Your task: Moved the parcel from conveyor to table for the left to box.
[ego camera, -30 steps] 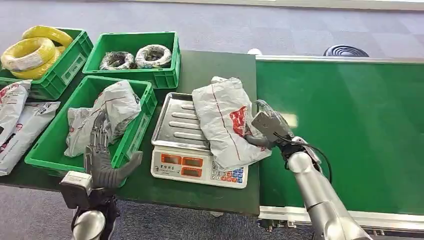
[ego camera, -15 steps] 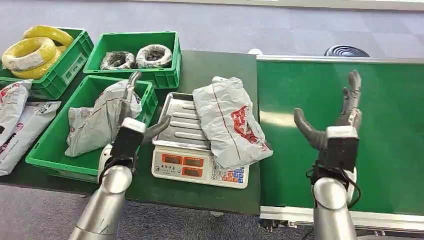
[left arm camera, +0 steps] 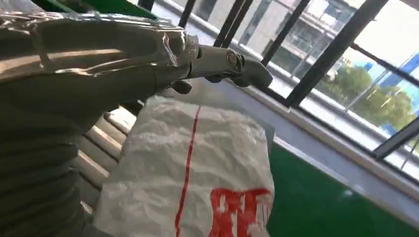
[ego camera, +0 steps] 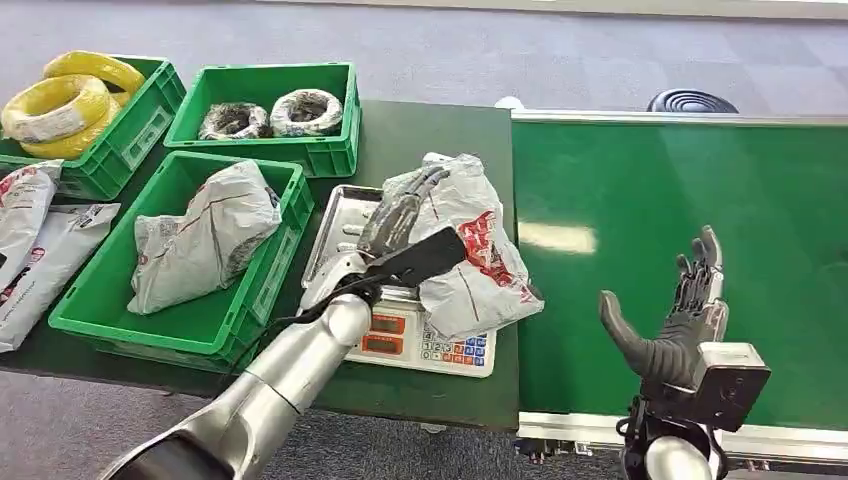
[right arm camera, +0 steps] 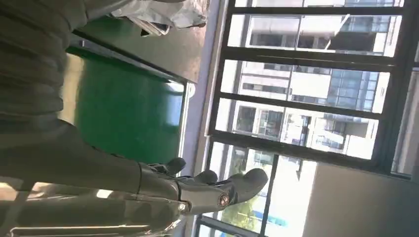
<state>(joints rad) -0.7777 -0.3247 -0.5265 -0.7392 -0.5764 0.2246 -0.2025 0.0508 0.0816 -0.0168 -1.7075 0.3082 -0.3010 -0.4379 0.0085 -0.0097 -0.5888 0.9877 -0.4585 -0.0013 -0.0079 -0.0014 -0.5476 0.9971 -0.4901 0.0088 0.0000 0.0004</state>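
- Half a second ago the left hand [ego camera: 405,235] was raised beside the green crate; now it is stretched across the scale [ego camera: 345,262], fingers spread and flat over the left, far part of the parcel [ego camera: 462,250]. It looks to be reaching, with nothing gripped yet.
- That parcel lies on the scale's steel tray, its right end hanging past the tray toward the conveyor [ego camera: 680,190]. So the conveyor-to-table move looks done, and boxing falls to the left hand.
- Red printing shows on the parcel's white wrap; I cannot read it. The scale's front panel has orange displays and coloured keys, too small to read.
- Right of the scale, the right hand [ego camera: 675,325] has risen over the belt's near edge, open, fingers up, holding nothing.
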